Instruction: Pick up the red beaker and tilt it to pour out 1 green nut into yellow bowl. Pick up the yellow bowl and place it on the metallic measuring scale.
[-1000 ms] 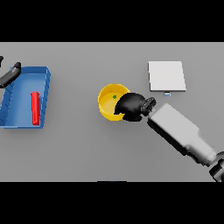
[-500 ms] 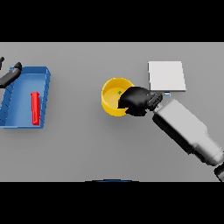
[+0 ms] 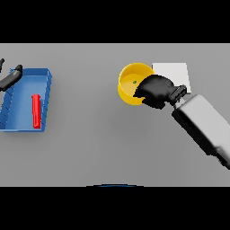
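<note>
The yellow bowl point(image 3: 128, 81) hangs tilted, its opening turned toward me, with a small green nut point(image 3: 134, 82) inside. My right hand point(image 3: 155, 91) is shut on the bowl's right rim. Just right of the bowl lies the metallic measuring scale point(image 3: 173, 73), a pale square plate partly hidden by the hand. The red beaker point(image 3: 36, 110) lies on its side in the blue tray point(image 3: 27, 76) at the far left. My left hand point(image 3: 11, 77) shows at the tray's upper left corner, its fingers straight.
The blue tray takes up the table's left edge. Bare grey table point(image 3: 99, 143) stretches between the tray and the bowl and across the front. My right forearm point(image 3: 204, 126) comes in from the lower right.
My right hand has carried the yellow bowl up and to the right, close to the scale's left edge. The left hand and the red beaker have stayed put.
</note>
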Tool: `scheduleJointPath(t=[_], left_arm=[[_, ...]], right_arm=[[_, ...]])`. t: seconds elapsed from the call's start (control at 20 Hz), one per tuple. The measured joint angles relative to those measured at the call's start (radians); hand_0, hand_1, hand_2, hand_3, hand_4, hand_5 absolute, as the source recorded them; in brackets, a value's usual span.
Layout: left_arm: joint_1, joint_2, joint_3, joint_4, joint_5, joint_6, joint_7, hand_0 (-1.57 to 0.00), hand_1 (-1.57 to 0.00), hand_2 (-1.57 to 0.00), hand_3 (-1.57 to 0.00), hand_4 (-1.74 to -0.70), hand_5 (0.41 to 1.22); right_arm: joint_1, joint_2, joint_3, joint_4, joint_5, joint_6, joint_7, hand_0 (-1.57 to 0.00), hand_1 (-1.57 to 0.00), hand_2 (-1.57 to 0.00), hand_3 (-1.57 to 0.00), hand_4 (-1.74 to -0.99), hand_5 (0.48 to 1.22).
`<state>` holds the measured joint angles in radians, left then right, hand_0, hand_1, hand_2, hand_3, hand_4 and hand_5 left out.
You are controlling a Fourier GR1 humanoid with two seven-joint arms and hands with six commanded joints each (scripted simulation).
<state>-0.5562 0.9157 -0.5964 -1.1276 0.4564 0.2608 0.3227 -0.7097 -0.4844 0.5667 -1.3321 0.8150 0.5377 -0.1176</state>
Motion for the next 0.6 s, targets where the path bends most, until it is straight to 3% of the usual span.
scheduleJointPath(t=[0.15,0.35,0.6], left_arm=[[0.004,0.017,0.005,-0.027,0.007,0.006,0.015,0.00,0.00,0.00,0.00,-0.73,0.710],[-0.001,0.010,0.001,-0.027,0.003,0.014,0.029,0.00,0.00,0.00,0.00,-0.73,0.720],[0.000,0.014,0.005,-0.033,0.014,0.012,0.050,0.00,0.00,0.00,0.00,-0.74,0.738]], right_arm=[[-0.021,-0.032,-0.027,0.024,0.005,-0.027,-0.007,-1.57,-1.57,-1.53,-1.15,-1.741,1.221],[-0.038,-0.036,-0.064,0.130,0.012,-0.100,-0.006,-1.57,-1.57,-1.53,-1.15,-1.741,1.221],[-0.049,-0.052,-0.094,0.250,0.035,-0.181,-0.043,-1.57,-1.57,-1.55,-1.15,-1.741,1.221]])
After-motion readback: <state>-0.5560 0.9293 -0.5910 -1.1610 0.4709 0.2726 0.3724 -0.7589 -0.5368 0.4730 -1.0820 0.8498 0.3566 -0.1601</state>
